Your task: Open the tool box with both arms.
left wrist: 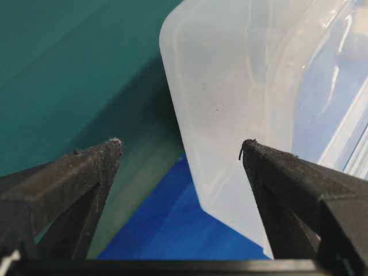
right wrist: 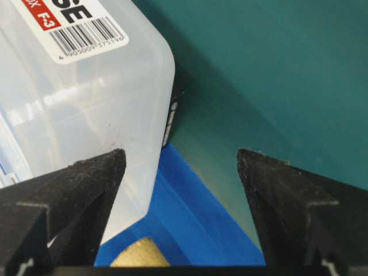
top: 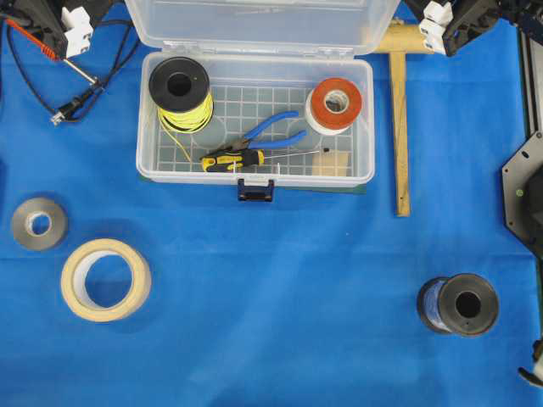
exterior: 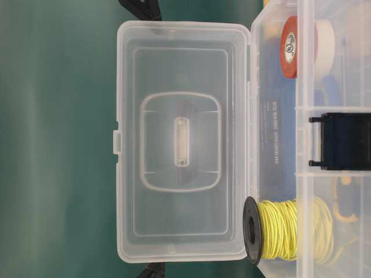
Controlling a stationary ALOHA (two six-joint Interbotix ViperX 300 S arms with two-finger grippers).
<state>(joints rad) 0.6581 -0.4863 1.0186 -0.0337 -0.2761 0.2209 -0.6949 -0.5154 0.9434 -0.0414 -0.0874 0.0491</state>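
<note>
The tool box (top: 254,176) lies open at the back middle of the blue cloth. Its clear lid (top: 263,21) stands up behind the base, and the black latch (top: 255,190) hangs at the front. In the table-level view the lid (exterior: 133,69) faces me, with the handle (exterior: 181,142) showing through it. My left gripper (left wrist: 181,144) is open and empty, with the lid's corner (left wrist: 230,86) just ahead of it. My right gripper (right wrist: 181,152) is open and empty beside the other lid corner (right wrist: 115,103), below the barcode sticker (right wrist: 69,20). Both arms (top: 72,25) (top: 441,25) sit at the lid's ends.
Inside the box are a yellow wire spool (top: 180,89), a red and white tape roll (top: 333,106), blue pliers (top: 271,136) and a screwdriver (top: 246,158). A soldering iron (top: 51,47), a wooden mallet (top: 399,127), a grey roll (top: 38,223), masking tape (top: 106,279) and a black spool (top: 460,303) lie around it.
</note>
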